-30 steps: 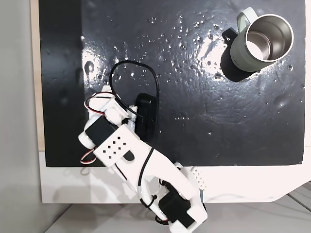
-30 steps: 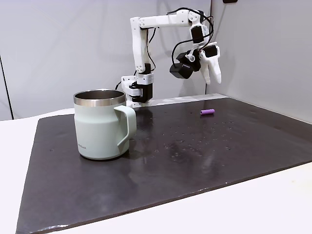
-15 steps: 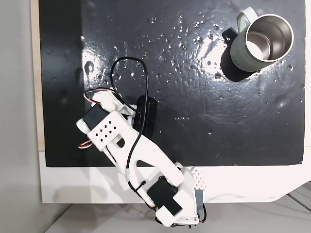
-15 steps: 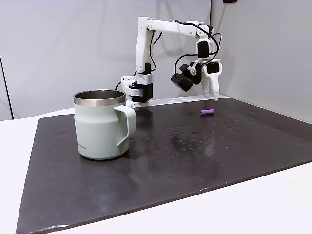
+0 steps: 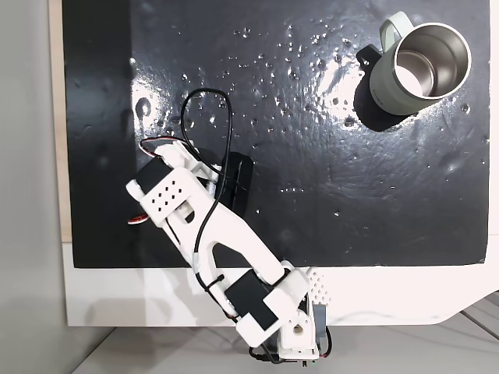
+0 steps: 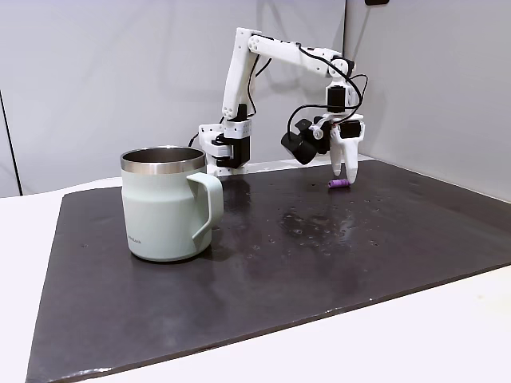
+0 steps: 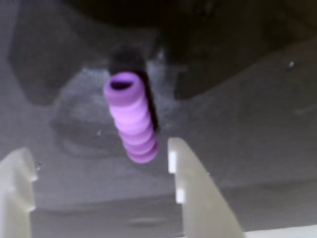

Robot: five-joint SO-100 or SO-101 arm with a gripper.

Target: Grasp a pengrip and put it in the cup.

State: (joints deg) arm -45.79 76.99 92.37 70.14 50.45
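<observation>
The pengrip [image 7: 131, 119], a small purple ribbed tube, lies on the black mat [image 7: 257, 114] just ahead of my open gripper [image 7: 96, 148]. It sits nearer the right finger [image 7: 190, 188] than the left finger [image 7: 17, 183]. In a fixed view from the side, the gripper [image 6: 343, 171] points down right over the pengrip [image 6: 340, 184], its tips close to the mat. The cup [image 6: 164, 211], a sage-green mug with a steel rim, stands far off at the left, handle to the right. From above, the cup [image 5: 421, 66] is at the top right and my arm [image 5: 203, 218] covers the pengrip.
The black mat [image 6: 319, 263] is glossy with small specks and lies on a white table [image 6: 447, 335]. The arm's base [image 6: 227, 148] stands at the mat's far edge. A grey wall panel [image 6: 431, 80] rises behind the gripper on the right.
The arm has lowered. The gripper came down from well above the mat to just over the pengrip. Cup and pengrip have not moved.
</observation>
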